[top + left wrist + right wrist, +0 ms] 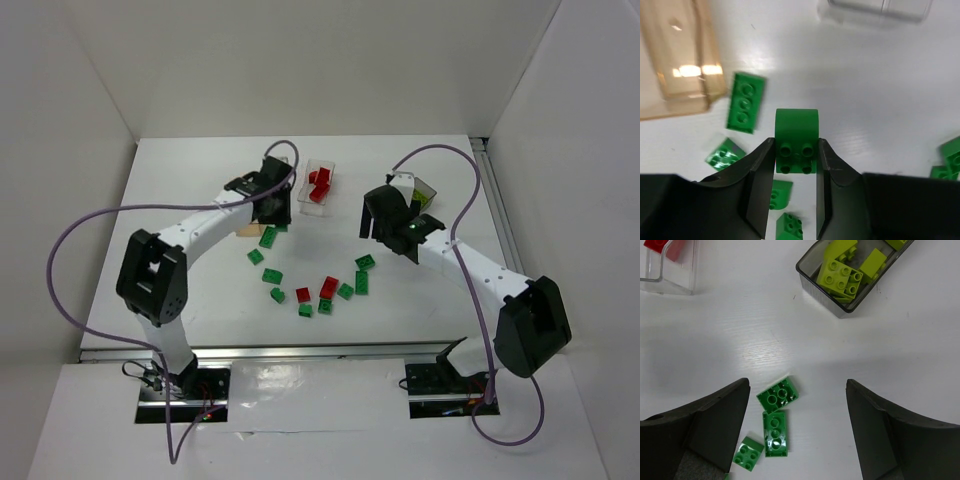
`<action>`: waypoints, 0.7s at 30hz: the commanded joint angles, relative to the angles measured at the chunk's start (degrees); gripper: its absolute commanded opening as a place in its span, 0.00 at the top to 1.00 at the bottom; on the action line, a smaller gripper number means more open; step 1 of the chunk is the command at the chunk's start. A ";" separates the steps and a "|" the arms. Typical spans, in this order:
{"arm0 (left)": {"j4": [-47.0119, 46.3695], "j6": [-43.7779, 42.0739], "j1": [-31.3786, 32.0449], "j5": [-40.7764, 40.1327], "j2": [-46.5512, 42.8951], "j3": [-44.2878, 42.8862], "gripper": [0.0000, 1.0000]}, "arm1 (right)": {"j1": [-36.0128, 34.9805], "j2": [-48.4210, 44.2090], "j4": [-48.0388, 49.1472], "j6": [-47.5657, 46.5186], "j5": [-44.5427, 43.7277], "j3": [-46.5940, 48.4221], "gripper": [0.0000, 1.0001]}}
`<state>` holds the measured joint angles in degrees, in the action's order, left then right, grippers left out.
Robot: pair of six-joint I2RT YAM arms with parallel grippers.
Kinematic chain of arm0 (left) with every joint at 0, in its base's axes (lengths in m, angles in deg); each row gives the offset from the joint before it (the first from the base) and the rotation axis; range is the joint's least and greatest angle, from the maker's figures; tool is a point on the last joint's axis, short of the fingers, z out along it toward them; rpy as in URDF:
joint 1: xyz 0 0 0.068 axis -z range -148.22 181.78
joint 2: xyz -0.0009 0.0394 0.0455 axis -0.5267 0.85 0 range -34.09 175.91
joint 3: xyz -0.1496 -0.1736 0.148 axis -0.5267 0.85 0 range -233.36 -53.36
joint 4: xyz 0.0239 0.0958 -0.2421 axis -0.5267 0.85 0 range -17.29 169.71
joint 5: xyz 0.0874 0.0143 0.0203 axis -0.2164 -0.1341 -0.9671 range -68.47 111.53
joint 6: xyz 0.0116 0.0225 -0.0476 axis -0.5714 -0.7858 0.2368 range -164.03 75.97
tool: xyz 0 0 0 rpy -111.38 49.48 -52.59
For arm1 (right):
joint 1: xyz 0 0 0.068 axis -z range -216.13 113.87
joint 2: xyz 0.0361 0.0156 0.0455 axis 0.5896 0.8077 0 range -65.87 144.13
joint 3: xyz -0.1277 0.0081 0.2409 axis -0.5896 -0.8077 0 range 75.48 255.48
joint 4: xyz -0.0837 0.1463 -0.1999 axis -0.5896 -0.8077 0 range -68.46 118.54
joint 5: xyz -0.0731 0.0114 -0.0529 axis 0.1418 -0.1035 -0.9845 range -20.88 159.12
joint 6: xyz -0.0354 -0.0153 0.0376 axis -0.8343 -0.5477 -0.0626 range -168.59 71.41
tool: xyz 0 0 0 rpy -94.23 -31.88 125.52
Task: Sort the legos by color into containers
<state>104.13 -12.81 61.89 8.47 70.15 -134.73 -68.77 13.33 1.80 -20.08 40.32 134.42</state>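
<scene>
Closest in, the left gripper (796, 145) is shut on a green brick (797, 132), one finger on each side. The brick's long axis runs straight out ahead between them, its rounded end leading. The tan container (685, 100) lies ahead and to the left of that brick, near but not under it. Since the other two boxes are taken by other colours, I judge this one to be for green, so the coming move is a short carry forward and left. Further right stands the clear container (308, 205) with red legos (319, 184) inside. Right again, the right gripper (798, 390) hangs wide open and empty above loose green legos (776, 432) on the table (740, 340). The dark container (812, 277) of yellow-green legos (840, 272) sits beyond it. The left arm is much the nearer to the tan box.
</scene>
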 commanded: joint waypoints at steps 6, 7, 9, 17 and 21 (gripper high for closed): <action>2.24 -3.45 -9.18 -3.28 -0.55 -7.58 0.66 | -0.40 -1.94 -1.12 -0.21 -1.27 2.32 0.15; 2.24 -3.45 -9.97 -3.29 0.25 -8.98 0.65 | -0.40 -1.94 -1.12 -0.21 -1.26 2.32 0.15; 2.24 -3.45 -12.17 -2.59 2.27 -10.47 0.65 | -0.40 -1.94 -1.12 -0.21 -1.26 2.32 0.15; 4.00 -3.45 -15.43 -3.03 11.86 -22.59 0.08 | -0.93 -1.94 -1.64 0.84 -0.21 1.80 0.15; 4.53 -4.50 -11.75 -2.50 6.77 -20.16 0.17 | -0.93 -2.56 -1.65 1.37 -0.21 1.18 0.15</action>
<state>107.69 -15.59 47.03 5.28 82.20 -153.94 -69.08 13.09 0.92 -19.66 40.71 134.42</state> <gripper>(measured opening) 0.857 0.848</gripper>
